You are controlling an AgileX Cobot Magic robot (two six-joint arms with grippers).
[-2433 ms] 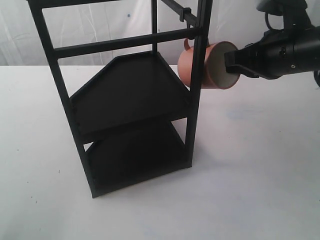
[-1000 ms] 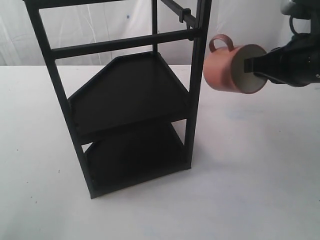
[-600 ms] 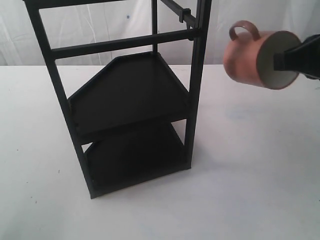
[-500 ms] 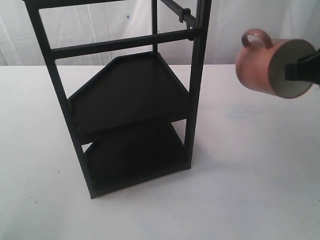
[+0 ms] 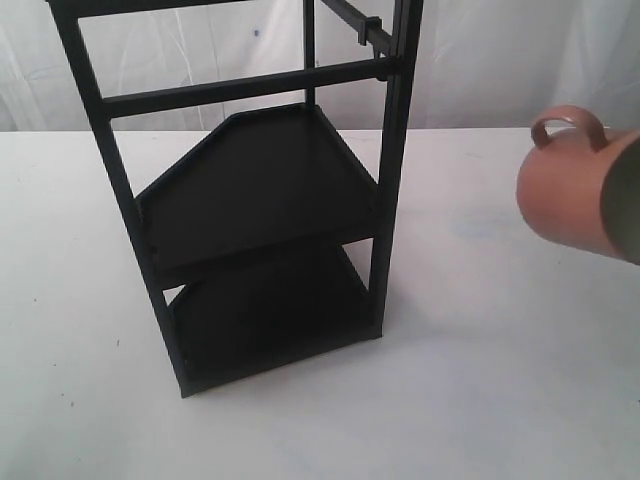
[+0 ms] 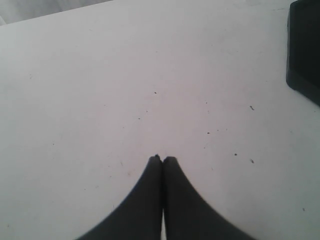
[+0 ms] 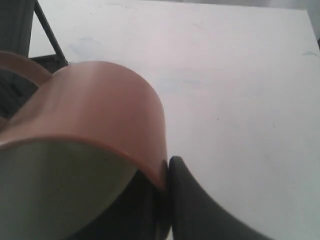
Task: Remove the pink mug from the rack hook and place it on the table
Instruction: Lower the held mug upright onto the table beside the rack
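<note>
The pink mug point(image 5: 578, 196) hangs in the air at the right edge of the exterior view, on its side, handle up, well clear of the rack point(image 5: 250, 190) and its hook point(image 5: 368, 28). The right gripper itself is out of that view. In the right wrist view my right gripper point(image 7: 167, 167) is shut on the pink mug point(image 7: 95, 105), pinching its rim, one finger inside and one finger point(image 7: 190, 195) outside. The left gripper point(image 6: 162, 159) is shut and holds nothing, low over the white table point(image 6: 125, 75).
The tall black rack with two angular shelves stands left of centre on the table point(image 5: 480, 350). A corner of the rack point(image 6: 305, 50) shows in the left wrist view. A white curtain point(image 5: 480, 50) hangs behind.
The right gripper has carried the mug off the hook, away from the rack to the right and slightly upward; the gripper has left the exterior view. The left gripper view gives no earlier frame.
</note>
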